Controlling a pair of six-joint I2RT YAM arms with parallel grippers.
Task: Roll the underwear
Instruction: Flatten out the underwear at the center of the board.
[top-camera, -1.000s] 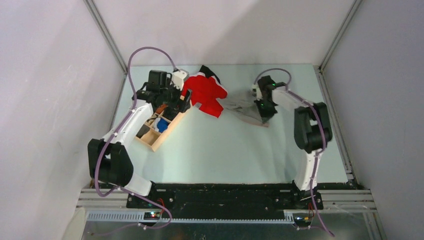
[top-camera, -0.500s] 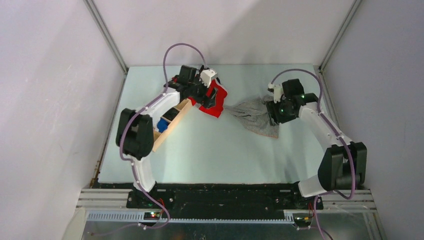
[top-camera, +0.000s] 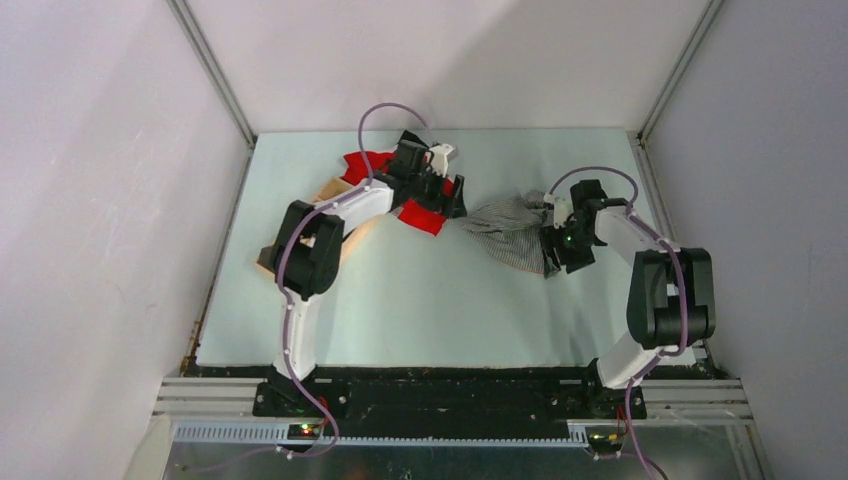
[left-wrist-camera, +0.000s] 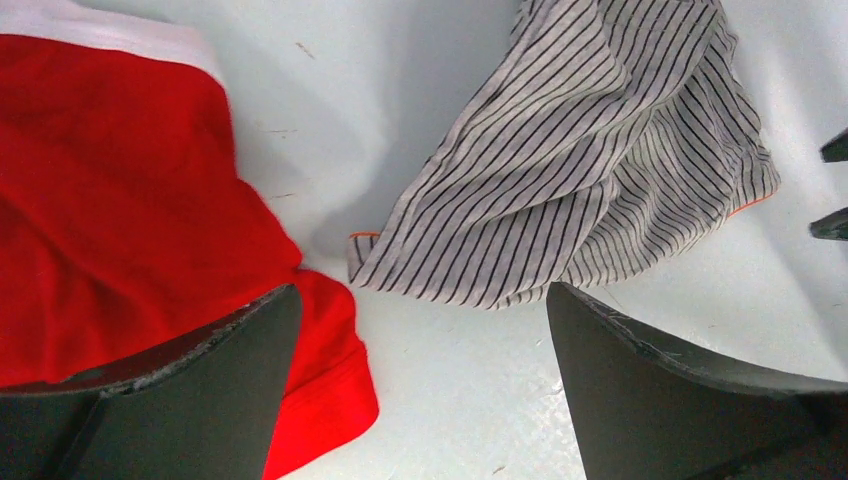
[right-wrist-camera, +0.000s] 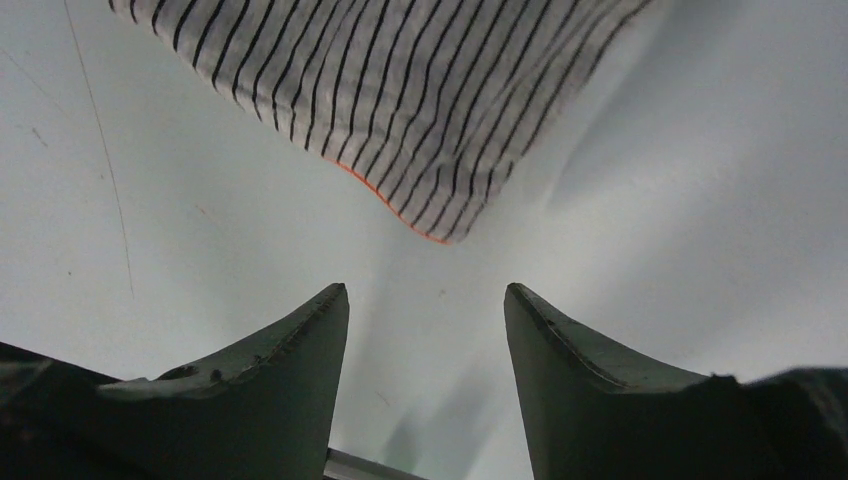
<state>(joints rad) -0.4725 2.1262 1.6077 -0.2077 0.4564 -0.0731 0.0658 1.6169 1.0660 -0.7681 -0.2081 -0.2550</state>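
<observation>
The underwear (top-camera: 510, 232) lay crumpled on the table (top-camera: 420, 300), just right of its middle. It was finely striped grey and white, with a thin orange line along one hem. Your right gripper (right-wrist-camera: 425, 385) was partly spread and empty, with the hem's corner just beyond its fingertips and apart from them. Your left gripper (left-wrist-camera: 420, 400) was spread wide and held nothing, over the gap between the red cloth (left-wrist-camera: 120, 200) and the underwear. Whether its finger touched the cloth could not be told.
</observation>
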